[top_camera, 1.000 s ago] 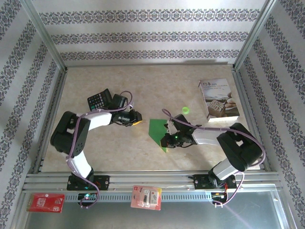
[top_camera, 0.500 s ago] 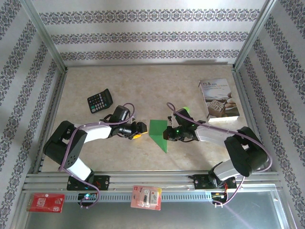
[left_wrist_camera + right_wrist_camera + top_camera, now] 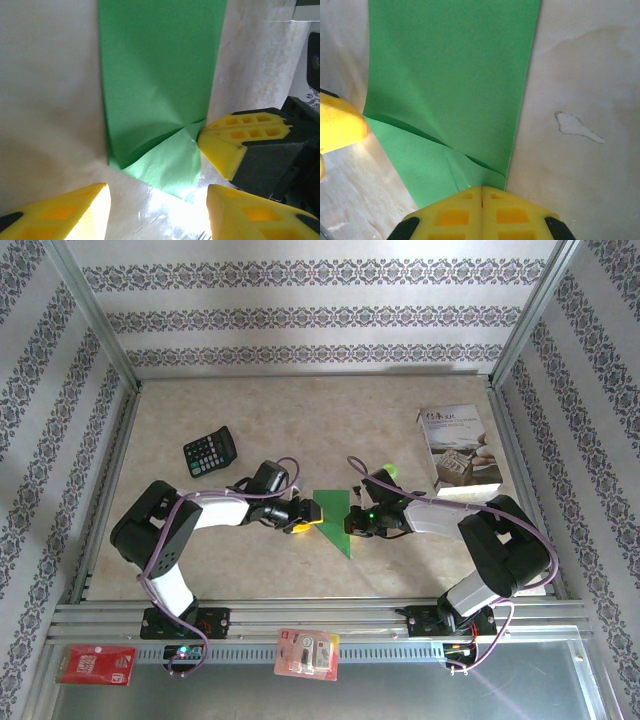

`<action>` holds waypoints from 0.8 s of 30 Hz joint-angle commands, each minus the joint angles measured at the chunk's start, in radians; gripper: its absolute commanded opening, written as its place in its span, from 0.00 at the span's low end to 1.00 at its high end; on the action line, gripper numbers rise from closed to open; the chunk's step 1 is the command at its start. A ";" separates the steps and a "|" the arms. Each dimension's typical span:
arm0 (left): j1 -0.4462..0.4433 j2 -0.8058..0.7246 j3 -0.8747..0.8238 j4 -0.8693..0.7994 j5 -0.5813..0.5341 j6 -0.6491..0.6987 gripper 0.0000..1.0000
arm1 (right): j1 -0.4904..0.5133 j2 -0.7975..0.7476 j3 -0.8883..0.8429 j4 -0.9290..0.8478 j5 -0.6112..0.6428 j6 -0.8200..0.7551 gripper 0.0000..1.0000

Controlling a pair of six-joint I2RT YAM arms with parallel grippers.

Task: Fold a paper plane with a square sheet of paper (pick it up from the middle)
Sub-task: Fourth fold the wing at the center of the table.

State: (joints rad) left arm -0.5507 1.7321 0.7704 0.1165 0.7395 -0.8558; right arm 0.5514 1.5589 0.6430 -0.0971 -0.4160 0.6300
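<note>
I am working over a pale, mottled surface (image 3: 300,420) fenced by patterned walls, with both my arms bending in toward its middle from the near edge. A white printed booklet (image 3: 458,448) is lying at the far right, well apart from anything I am touching. Two red retail packs are sitting on the metal rail in front of my bases, one (image 3: 96,664) at the left and one (image 3: 308,653) near the centre. A black calculator (image 3: 210,451) is lying at the far left, beyond my left arm.

The green sheet of paper (image 3: 334,518) is lying flat in the middle of the surface, between my two grippers. It is creased into a narrower shape, broad at the far end and tapering to a point toward me, with one corner flap lying folded over.

I am holding my left gripper (image 3: 305,517) open at the paper's left edge. Its yellow fingers (image 3: 75,210) are standing well apart, with the folded corner and bare surface showing between them.

I am keeping my right gripper (image 3: 353,523) closed, its two yellow fingers (image 3: 455,215) meeting tip to tip and touching the paper's right edge at the flap. I cannot tell whether any paper is being pinched between them.

A small green disc (image 3: 390,470) is lying just beyond my right wrist, between it and the booklet.
</note>
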 commanded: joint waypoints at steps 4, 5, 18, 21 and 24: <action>-0.014 0.047 0.041 0.039 0.025 -0.015 0.52 | -0.006 0.027 -0.033 -0.016 0.048 0.013 0.00; -0.013 0.049 0.043 0.039 0.021 -0.012 0.52 | -0.007 0.027 -0.034 -0.016 0.048 0.015 0.00; -0.006 0.055 0.024 0.151 0.036 -0.049 0.48 | -0.009 0.023 -0.043 -0.014 0.048 0.014 0.00; 0.000 0.054 0.015 0.189 0.041 -0.061 0.45 | -0.010 0.026 -0.046 -0.013 0.046 0.013 0.00; 0.000 0.056 0.018 0.182 0.034 -0.046 0.39 | -0.011 0.026 -0.046 -0.013 0.045 0.011 0.00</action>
State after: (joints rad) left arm -0.5545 1.7767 0.7952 0.2424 0.7593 -0.8986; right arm 0.5514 1.5585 0.6319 -0.0692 -0.4171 0.6327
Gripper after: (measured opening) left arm 0.401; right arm 0.050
